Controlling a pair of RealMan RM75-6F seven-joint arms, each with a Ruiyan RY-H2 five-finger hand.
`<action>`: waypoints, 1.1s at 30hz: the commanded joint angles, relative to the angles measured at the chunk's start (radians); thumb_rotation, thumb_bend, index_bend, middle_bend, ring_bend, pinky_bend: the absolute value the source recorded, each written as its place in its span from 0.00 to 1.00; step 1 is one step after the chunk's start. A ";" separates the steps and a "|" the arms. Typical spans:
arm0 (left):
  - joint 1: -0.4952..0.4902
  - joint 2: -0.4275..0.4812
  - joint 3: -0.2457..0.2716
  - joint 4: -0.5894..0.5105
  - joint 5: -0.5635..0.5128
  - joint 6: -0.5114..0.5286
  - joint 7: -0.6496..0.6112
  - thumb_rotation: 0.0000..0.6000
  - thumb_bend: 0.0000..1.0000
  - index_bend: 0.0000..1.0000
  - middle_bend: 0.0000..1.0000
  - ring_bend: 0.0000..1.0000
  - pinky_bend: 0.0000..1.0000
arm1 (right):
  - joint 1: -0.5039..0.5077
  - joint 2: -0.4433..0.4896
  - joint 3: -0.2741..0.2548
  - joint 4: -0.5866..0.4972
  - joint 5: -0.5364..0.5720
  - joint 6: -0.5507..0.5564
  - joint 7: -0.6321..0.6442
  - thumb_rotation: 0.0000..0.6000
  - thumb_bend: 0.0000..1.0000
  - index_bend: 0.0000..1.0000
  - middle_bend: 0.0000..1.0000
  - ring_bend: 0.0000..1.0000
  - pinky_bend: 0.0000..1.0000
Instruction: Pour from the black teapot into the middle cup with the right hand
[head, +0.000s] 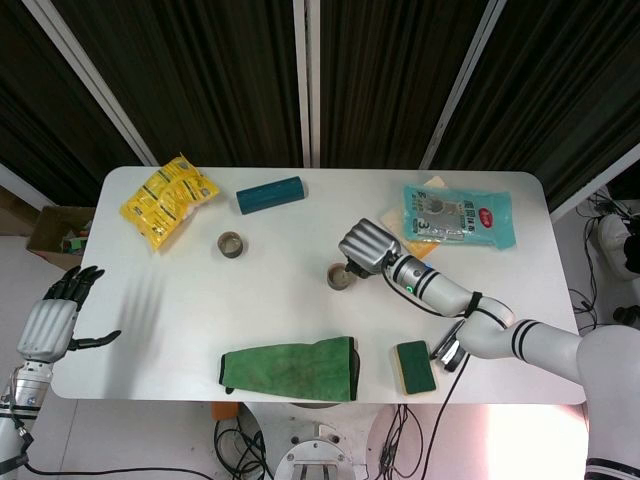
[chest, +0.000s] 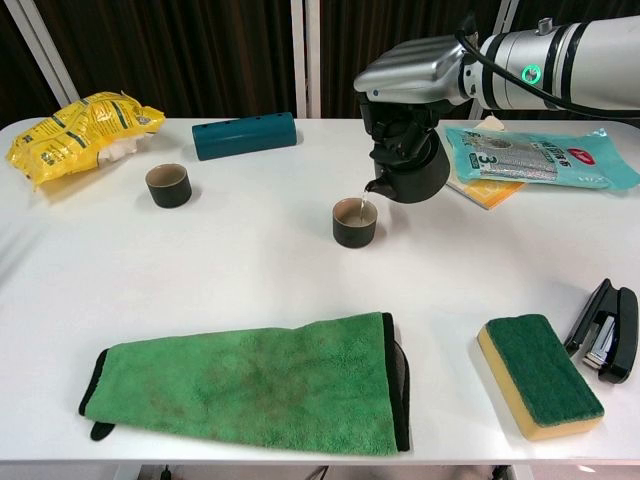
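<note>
Now pouring: the right hand (chest: 415, 85) grips the black teapot (chest: 410, 170) from above, holding it clear of the table (chest: 250, 270).
Teapot: tilted, spout down and to the left, just over the rim of the middle cup (chest: 355, 222); a thin stream runs from spout into cup.
Middle cup: upright on the table, just left of and below the teapot; liquid shows inside.
Left hand (head: 52, 320): off the table's left edge, fingers spread, holding nothing.
Second cup (chest: 168, 185): upright, well to the left of the middle cup.
Far side: a yellow bag (chest: 75, 128) at the left corner, a teal case (chest: 245, 134) beside it, a blue packet (chest: 540, 155) behind the right arm.
Near side: a green cloth (chest: 250, 385) lies flat along the front edge; a sponge (chest: 540, 375) sits to its right, green face up, with a black stapler (chest: 603, 328) just beyond.
</note>
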 joint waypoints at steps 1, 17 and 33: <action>0.000 0.000 0.000 0.001 0.000 0.001 -0.002 0.73 0.06 0.12 0.09 0.03 0.18 | 0.002 -0.002 0.002 -0.001 0.007 -0.004 -0.014 1.00 0.46 1.00 1.00 0.87 0.68; 0.004 -0.001 0.000 0.013 0.000 0.001 -0.014 0.73 0.07 0.12 0.09 0.03 0.18 | 0.012 -0.015 0.009 0.003 0.039 -0.014 -0.073 1.00 0.46 1.00 1.00 0.87 0.68; 0.007 -0.004 0.000 0.018 0.002 0.007 -0.019 0.73 0.06 0.12 0.09 0.03 0.18 | 0.018 -0.030 0.011 0.016 0.059 -0.020 -0.103 1.00 0.46 1.00 1.00 0.87 0.68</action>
